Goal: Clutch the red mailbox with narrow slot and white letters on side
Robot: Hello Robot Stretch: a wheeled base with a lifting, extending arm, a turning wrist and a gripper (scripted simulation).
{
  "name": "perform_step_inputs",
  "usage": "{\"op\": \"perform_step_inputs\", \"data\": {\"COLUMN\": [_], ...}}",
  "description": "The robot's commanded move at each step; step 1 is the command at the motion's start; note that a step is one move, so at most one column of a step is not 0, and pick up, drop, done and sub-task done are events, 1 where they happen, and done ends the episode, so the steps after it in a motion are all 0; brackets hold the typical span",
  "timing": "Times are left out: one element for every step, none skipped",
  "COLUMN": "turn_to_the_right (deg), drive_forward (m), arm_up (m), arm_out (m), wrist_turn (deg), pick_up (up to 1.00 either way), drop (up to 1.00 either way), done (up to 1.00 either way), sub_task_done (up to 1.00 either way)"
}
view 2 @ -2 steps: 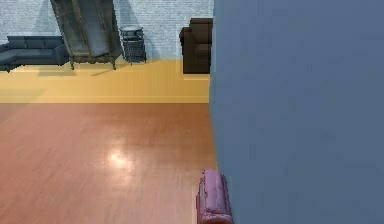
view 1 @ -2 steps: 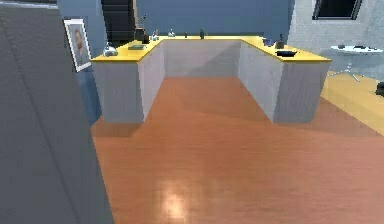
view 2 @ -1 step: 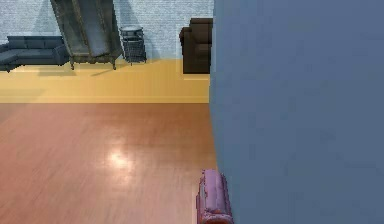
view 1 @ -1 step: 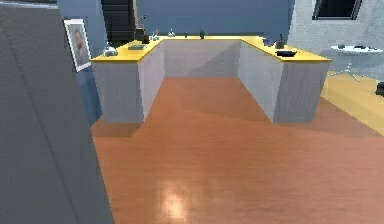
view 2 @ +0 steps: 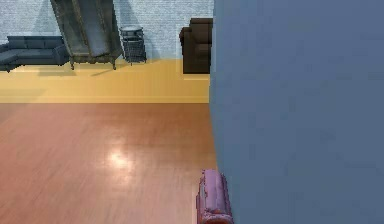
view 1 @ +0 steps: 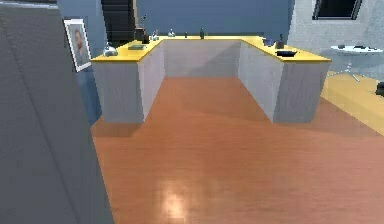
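Note:
A small pinkish-red boxy thing (view 2: 213, 197) lies on the wooden floor at the bottom of the arm side view, against the foot of a tall blue-grey wall (view 2: 300, 100). I cannot make out a slot or letters on it. In the forward view, a U-shaped counter (view 1: 120, 58) with a yellow top and grey sides carries several small dark things, too small to name.
A flat dark grey surface (view 1: 40, 130) fills the forward view's left; a framed picture (view 1: 78, 45) hangs beyond it. A white table (view 1: 358, 50) stands at the far right. In the arm side view a grey sofa (view 2: 30, 50), a dark wardrobe (view 2: 85, 30), a rack (view 2: 133, 42) and a dark armchair (view 2: 197, 48) line the far wall. Bare wooden floor lies between.

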Motion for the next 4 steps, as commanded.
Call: {"op": "perform_step_inputs", "data": {"turn_to_the_right": [0.0, 0.0, 0.0, 0.0], "drive_forward": [0.00, 0.00, 0.00, 0.00], "arm_up": [0.00, 0.00, 0.00, 0.00], "arm_out": [0.00, 0.00, 0.00, 0.00], "wrist_turn": [45.0, 45.0, 45.0, 21.0], "pick_up": [0.00, 0.00, 0.00, 0.00], "drop": [0.00, 0.00, 0.00, 0.00], "done": [0.00, 0.00, 0.00, 0.00], "sub_task_done": [0.00, 0.00, 0.00, 0.00]}}
